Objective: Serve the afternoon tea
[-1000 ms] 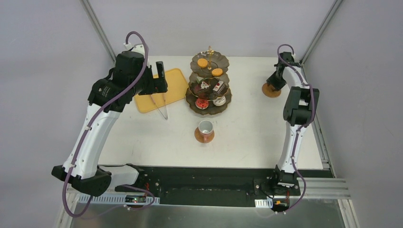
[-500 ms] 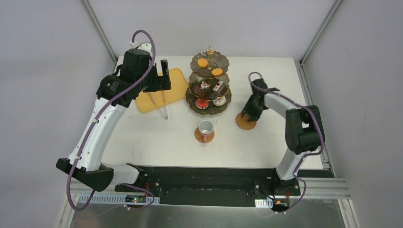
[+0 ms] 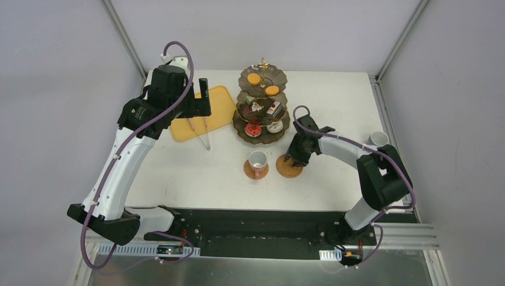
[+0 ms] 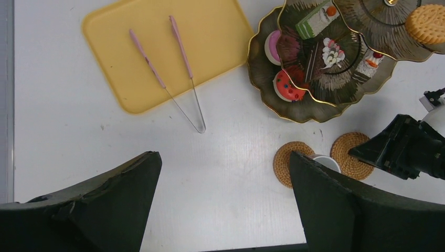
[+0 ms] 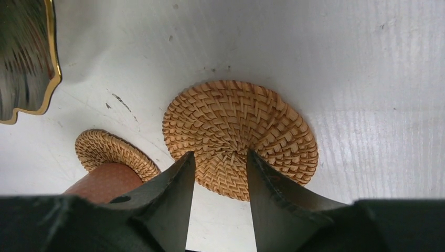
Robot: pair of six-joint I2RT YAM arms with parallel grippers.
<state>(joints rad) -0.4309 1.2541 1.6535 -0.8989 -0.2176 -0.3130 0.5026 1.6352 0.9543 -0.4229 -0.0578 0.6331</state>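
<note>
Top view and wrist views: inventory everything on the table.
dark three-tier scalloped stand with gold rod: one, far centre of table.
round orange cookies: two, high on the stand.
small assorted cakes: several, mixed colours, lower tiers.
round woven coasters: two, tan, side by side before the stand.
small cups: two; pinkish on the left coaster, pale cup at table's right edge.
yellow rectangular tray: one, left of the stand.
pink-handled metal tongs: one, handles on tray, tip on table.
left arm: jaws wide open near tray.
right arm: jaws partly closed on right coaster.
</note>
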